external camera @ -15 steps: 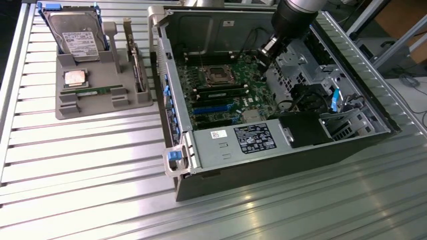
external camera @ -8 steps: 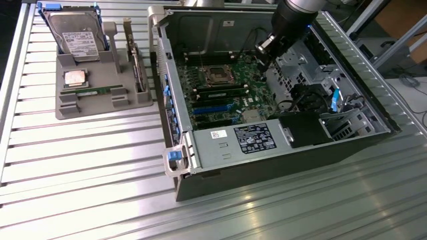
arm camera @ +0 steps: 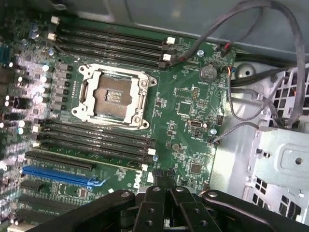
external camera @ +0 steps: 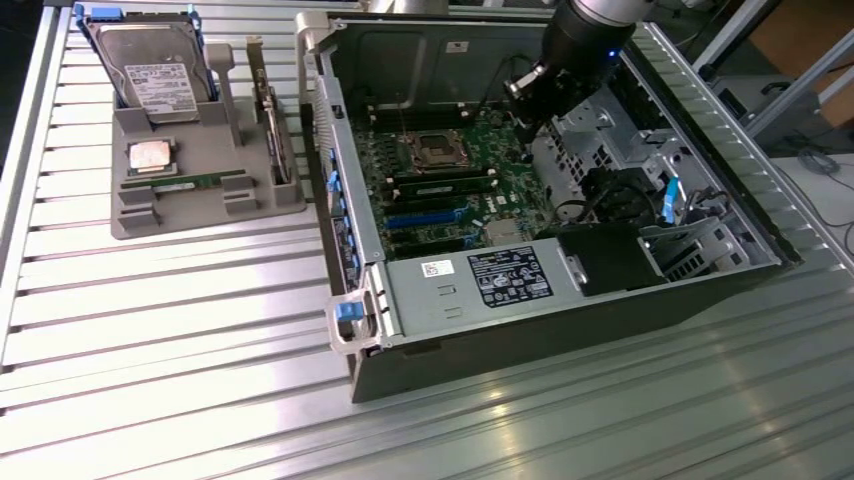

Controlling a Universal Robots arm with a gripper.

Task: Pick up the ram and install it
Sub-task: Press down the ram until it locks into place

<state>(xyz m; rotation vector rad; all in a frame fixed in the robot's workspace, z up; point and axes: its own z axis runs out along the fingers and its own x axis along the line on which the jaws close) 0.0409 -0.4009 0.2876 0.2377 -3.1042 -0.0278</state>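
A ram stick, thin and green, lies flat in the grey holder at the exterior view's left, far from the arm. My gripper hangs inside the open computer case, over the motherboard on the side toward the exterior view's right. In the wrist view the gripper is shut, its black fingers pressed together with nothing visible between them. It hovers above the board just off the ends of the long black memory slots beside the empty processor socket. A dark stick seems to sit in one of those slots.
The holder also carries a silver hard drive, a square processor chip and a thin board standing on edge. Loose cables and a metal drive cage crowd the case beside the gripper. A blue card slot lies nearby.
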